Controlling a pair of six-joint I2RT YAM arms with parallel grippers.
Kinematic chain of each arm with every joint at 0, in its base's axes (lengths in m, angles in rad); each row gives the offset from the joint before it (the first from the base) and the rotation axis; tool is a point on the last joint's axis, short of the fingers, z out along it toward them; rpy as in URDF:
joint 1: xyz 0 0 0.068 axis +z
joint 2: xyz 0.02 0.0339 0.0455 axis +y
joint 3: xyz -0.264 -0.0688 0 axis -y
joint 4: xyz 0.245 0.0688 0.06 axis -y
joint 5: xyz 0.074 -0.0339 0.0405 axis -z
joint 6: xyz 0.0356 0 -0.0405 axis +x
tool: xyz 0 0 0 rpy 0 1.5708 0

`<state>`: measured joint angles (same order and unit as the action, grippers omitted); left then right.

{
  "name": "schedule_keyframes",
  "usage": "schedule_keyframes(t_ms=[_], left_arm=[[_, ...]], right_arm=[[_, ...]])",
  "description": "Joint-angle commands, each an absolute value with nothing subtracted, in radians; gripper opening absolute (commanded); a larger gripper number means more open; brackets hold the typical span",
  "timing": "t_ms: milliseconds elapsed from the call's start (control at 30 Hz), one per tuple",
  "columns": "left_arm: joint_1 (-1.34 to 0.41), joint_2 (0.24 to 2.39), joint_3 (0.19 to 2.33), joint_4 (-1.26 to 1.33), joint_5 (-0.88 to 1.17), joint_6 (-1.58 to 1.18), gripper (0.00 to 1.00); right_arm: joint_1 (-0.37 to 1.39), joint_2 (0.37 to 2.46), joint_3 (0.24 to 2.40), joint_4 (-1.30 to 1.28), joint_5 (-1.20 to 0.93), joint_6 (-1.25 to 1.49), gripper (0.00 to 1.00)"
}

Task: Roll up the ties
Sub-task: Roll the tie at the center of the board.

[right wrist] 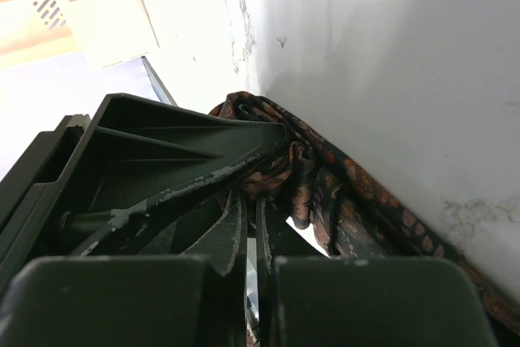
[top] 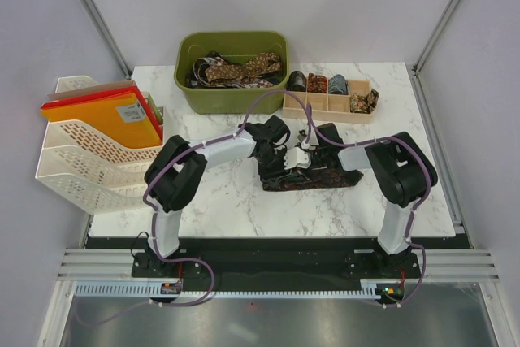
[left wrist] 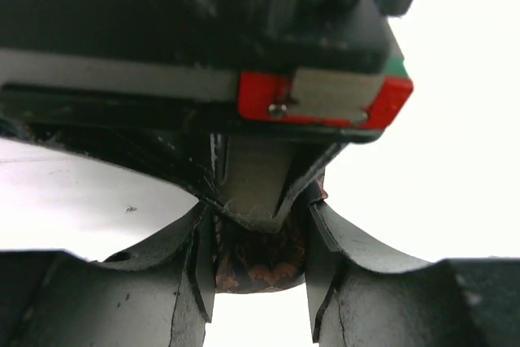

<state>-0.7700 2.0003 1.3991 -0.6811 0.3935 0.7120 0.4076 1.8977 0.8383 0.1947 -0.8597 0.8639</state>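
Observation:
A dark brown patterned tie (top: 315,178) lies mid-table, one end wound into a small roll where both arms meet. My left gripper (top: 282,158) is shut on that roll. In the left wrist view the roll (left wrist: 260,270) sits between the left gripper's (left wrist: 260,237) two fingers and touches both. My right gripper (top: 304,157) comes in from the opposite side, and its narrow tip (left wrist: 256,188) pokes down between the left fingers. In the right wrist view the right gripper (right wrist: 253,197) has its jaws almost together, with the tie's (right wrist: 357,201) bunched fabric just beyond the tips.
A green bin (top: 236,101) at the back holds several loose ties (top: 244,67). To its right, a wooden divider box (top: 325,108) holds rolled ties (top: 317,83). Stacked cream file trays (top: 89,152) with orange folders stand at the left edge.

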Motion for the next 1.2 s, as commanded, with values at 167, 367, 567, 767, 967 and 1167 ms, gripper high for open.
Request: schedule_keyframes(t_ms=[167,367,567,767,967,1167], left_arm=[[-0.787,1.991,1.333,-0.71,0.414,0.755,0.54],[-0.778,1.936,1.345,-0.693,0.433,0.735,0.63],[-0.733,1.864,1.33,-0.646,0.48,0.712,0.71],[-0.661,1.781,1.263,-0.581,0.547,0.733,0.8],[-0.653,1.761,1.195,-0.525,0.61,0.764,0.87],[-0.658,1.789,1.175,-0.459,0.603,0.768,0.92]], right_arm=[[0.345,1.971,0.865,0.003,-0.741,0.683,0.0],[0.337,1.967,0.865,-0.041,-0.73,0.635,0.0],[0.331,1.983,0.893,-0.104,-0.698,0.585,0.0],[0.328,1.991,0.903,-0.14,-0.67,0.565,0.0],[0.345,1.997,0.902,-0.135,-0.649,0.58,0.0],[0.408,2.029,0.928,-0.094,-0.635,0.638,0.0]])
